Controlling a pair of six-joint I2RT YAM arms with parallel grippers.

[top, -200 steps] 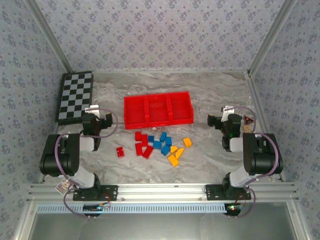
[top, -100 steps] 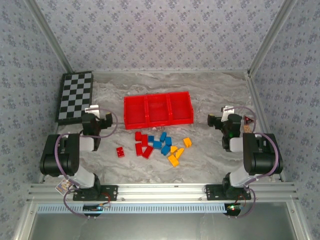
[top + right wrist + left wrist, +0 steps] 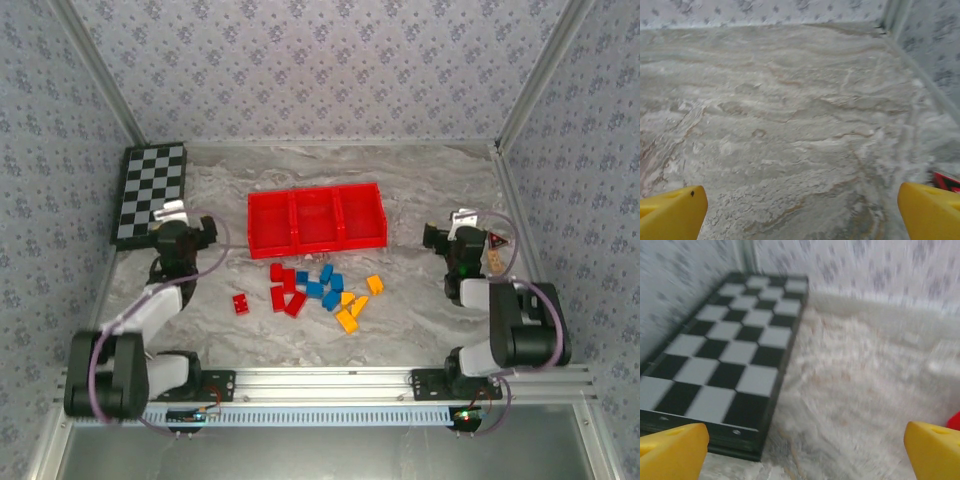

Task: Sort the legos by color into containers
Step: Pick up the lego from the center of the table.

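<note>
Both sets of jaws are wide and hold nothing. The left fingertips (image 3: 672,452) and right fingertips (image 3: 670,212) sit at the frame corners with only surface between them.

The legos (image 3: 315,290) lie loose on the tabletop (image 3: 420,335), just on the near side of the tray (image 3: 315,242) and roughly midway between the arms. The spread runs left-right, parallel to the tray's long axis: reds left, blues middle, yellows right. I see no brick in the tray's three compartments, so sorting looks not yet begun.

Key relation:
- The left arm (image 3: 165,290) has its jaws up near the checkerboard (image 3: 150,190). Its wrist camera faces the board, away from the pile.
- From the left jaws the legos lie to the right and back toward the bases. The lone red brick (image 3: 240,303) is the closest piece.
- The right arm (image 3: 470,285) faces bare tabletop toward the far corner. From its jaws the legos lie to the left and nearer the bases. The outlying yellow brick (image 3: 375,284) is its closest piece.

Judgement: left takes the reds and right takes the yellows. Either arm must swing inward and point down before any grasp.
</note>
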